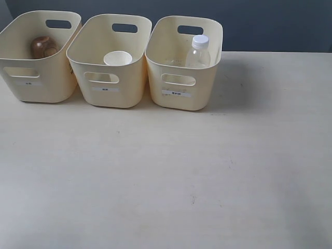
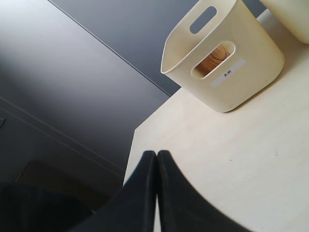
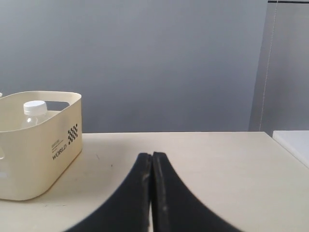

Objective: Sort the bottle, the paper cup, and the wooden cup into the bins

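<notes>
Three cream-yellow bins stand in a row at the back of the table. The left bin (image 1: pixel 31 78) holds the reddish-brown wooden cup (image 1: pixel 43 46), whose grain shows through the handle cutout (image 2: pixel 215 59). The white paper cup (image 1: pixel 118 58) sits in the middle bin (image 1: pixel 106 93). Inside the right bin (image 1: pixel 179 96) the clear bottle (image 1: pixel 198 52) stands upright with its white cap (image 3: pixel 35 107) above the rim. Neither arm appears in the exterior view. My left gripper (image 2: pixel 157 153) is shut and empty near the table's left edge. Over bare table beside the right bin (image 3: pixel 38 145), my right gripper (image 3: pixel 152 155) is shut and empty.
The pale tabletop (image 1: pixel 166 176) stretches in front of the bins. In the left wrist view the table's left edge (image 2: pixel 133 145) drops to a dark floor. A grey wall (image 3: pixel 145 58) rises behind the table.
</notes>
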`<state>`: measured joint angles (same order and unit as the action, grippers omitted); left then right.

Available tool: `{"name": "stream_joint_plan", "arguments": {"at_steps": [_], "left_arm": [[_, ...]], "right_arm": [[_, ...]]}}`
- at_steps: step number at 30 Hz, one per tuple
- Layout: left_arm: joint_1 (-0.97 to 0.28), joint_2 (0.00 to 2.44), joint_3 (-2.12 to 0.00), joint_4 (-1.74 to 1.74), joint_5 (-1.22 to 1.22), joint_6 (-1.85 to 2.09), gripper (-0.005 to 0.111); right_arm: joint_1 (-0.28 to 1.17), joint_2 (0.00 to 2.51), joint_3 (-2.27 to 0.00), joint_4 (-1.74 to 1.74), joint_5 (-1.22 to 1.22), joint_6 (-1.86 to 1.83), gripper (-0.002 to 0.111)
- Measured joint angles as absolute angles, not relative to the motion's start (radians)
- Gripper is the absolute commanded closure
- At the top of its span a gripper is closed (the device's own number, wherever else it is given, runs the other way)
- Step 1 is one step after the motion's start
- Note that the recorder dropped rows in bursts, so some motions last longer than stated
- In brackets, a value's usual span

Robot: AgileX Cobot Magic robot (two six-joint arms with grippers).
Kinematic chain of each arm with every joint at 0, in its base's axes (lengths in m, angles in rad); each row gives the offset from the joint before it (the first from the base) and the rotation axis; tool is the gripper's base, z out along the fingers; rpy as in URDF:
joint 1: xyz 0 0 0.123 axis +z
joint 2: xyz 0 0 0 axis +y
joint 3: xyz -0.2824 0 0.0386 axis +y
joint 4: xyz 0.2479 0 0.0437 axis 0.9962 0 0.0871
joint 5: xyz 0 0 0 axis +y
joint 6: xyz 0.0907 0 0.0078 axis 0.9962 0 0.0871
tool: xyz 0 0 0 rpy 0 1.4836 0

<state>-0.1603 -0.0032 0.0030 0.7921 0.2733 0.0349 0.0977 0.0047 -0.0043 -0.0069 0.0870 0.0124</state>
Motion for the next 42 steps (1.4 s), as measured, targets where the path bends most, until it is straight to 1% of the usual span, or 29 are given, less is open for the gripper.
{"name": "stream_joint_plan", "arguments": {"at_steps": [42], "left_arm": [[-0.160, -0.003, 0.003, 0.792, 0.273, 0.035, 0.107]], "right_arm": [[0.105, 0.005, -0.004, 0.015, 0.087, 0.019, 0.109]]}}
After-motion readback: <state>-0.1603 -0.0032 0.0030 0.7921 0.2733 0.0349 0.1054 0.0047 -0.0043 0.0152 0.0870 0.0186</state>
